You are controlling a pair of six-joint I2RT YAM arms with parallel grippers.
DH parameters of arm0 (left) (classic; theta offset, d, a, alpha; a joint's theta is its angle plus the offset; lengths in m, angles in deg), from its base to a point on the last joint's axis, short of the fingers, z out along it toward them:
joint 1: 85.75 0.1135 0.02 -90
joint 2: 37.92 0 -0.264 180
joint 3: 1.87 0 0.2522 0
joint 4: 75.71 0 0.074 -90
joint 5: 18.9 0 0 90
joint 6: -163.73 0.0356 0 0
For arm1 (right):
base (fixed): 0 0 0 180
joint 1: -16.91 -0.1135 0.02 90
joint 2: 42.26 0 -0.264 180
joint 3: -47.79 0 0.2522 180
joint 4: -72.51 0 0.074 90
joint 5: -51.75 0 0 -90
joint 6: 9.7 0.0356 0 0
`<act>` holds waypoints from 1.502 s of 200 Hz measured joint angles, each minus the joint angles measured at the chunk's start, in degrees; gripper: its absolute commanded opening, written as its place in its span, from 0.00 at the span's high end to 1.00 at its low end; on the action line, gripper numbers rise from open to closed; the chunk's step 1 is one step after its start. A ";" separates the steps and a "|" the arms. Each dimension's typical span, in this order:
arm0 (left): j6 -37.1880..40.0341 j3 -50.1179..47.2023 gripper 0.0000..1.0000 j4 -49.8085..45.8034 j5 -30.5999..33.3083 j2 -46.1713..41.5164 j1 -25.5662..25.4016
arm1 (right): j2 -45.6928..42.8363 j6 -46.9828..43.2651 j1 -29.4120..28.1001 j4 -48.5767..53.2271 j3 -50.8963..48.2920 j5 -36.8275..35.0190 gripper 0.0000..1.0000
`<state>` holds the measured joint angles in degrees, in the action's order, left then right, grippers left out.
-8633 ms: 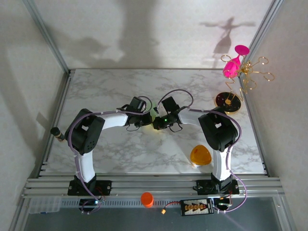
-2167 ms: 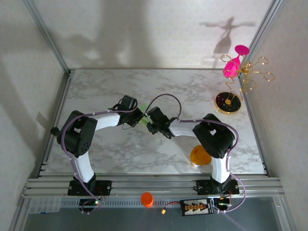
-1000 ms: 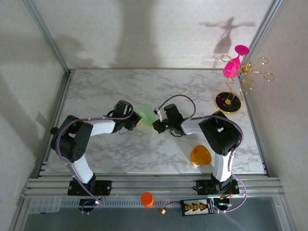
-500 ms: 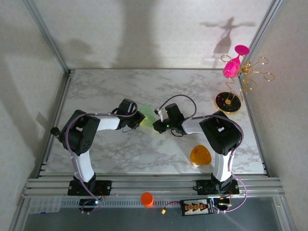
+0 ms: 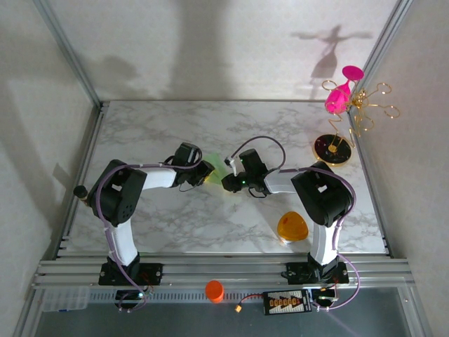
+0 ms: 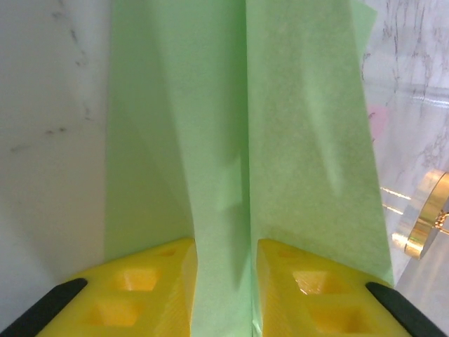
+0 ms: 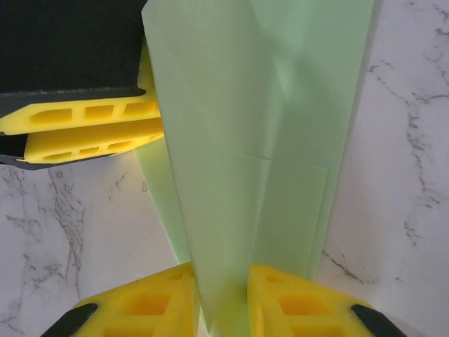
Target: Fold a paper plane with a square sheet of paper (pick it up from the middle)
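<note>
Crowded centre, open tabletop (image 5: 161, 126) around
The left pincer (image 6: 224, 253) and right pincer (image 7: 223, 270) flank the paper plane (image 5: 213, 167), closing both its sides; bare tabletop lies behind it, an orange rounded-triangle object (image 5: 292, 227) right-front of it, a gold wire stand (image 5: 335, 147) far right of it.
</note>
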<state>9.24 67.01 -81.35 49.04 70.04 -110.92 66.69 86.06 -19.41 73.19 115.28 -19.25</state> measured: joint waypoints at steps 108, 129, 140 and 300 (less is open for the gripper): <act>0.59 0.63 0.74 -1.62 0.83 0.15 -0.15 | -0.13 0.90 0.61 0.87 0.33 0.11 0.94; 1.09 0.63 0.74 -1.73 0.83 0.15 -0.15 | -0.13 1.46 1.73 0.74 0.33 2.75 0.94; 1.31 0.63 0.74 -1.73 0.83 0.15 -0.15 | -0.13 1.79 2.40 0.63 0.33 4.26 0.94; 4.33 0.63 0.77 -0.59 -2.19 -1.53 -0.48 | 3.06 5.64 5.38 0.68 1.38 15.21 0.92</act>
<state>13.57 67.64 -81.94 46.85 68.51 -111.40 69.75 91.70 -14.03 73.87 116.66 -4.03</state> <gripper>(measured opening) 0.251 0.075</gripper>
